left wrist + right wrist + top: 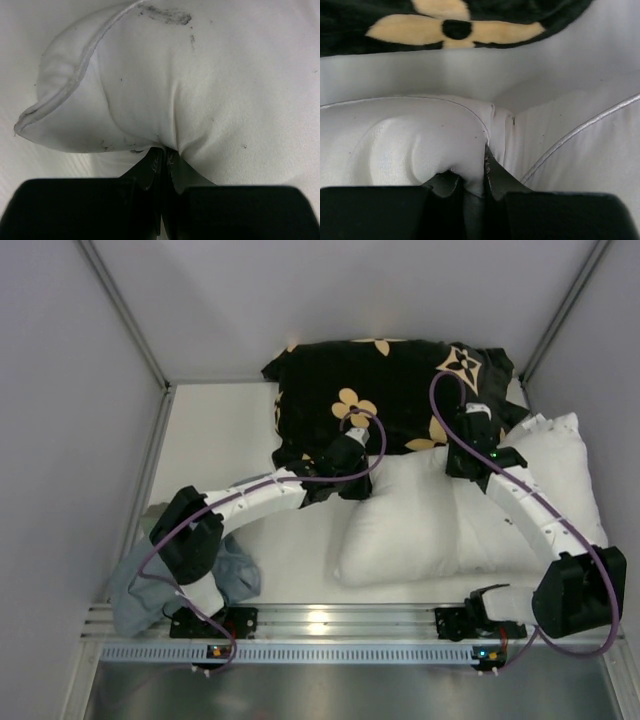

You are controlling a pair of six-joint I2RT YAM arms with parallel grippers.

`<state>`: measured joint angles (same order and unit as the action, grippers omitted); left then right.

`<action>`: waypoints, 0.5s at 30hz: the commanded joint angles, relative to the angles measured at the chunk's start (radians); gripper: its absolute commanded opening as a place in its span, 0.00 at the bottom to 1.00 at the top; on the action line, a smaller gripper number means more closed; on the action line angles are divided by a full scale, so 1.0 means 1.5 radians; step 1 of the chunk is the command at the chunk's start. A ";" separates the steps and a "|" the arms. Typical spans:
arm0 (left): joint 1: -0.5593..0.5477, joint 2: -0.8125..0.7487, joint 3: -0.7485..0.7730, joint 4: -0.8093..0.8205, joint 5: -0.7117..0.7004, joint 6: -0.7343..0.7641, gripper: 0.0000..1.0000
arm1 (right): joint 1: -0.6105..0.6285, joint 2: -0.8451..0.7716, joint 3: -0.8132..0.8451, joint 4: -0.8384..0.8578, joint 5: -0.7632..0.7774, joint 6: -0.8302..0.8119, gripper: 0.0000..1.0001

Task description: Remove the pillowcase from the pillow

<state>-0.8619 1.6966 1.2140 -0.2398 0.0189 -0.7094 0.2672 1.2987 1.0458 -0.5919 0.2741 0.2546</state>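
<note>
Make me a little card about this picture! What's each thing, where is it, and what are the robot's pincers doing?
pillow: plain white, bare, lying in the middle
pillowcase: grey-blue, crumpled in a heap at the near left, apart from the pillow
black flowered pillow: at the back, behind the white one
left pincer: shut on a pinch of the pillow's fabric
right pincer: shut on the pillow's edge near a seam
job: the cover looks to be off already
</note>
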 commanded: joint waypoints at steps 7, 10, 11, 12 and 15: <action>-0.050 0.005 0.048 -0.038 0.014 0.024 0.00 | -0.023 -0.054 -0.013 0.087 0.008 0.065 0.88; -0.050 -0.040 0.047 -0.093 -0.065 0.037 0.02 | -0.017 -0.055 -0.002 0.065 0.035 0.061 0.98; -0.050 -0.052 0.046 -0.104 -0.081 0.039 0.07 | -0.014 -0.056 0.010 0.052 0.040 0.058 0.99; -0.050 -0.075 0.040 -0.121 -0.094 0.040 0.13 | -0.012 -0.056 0.017 0.044 0.044 0.057 0.99; -0.050 -0.125 0.018 -0.144 -0.141 0.041 0.41 | 0.012 -0.074 0.031 0.025 0.047 0.052 1.00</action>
<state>-0.9138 1.6207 1.2545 -0.4110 -0.1421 -0.6613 0.2443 1.2266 1.0382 -0.5419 0.3424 0.3004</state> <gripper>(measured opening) 0.378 0.993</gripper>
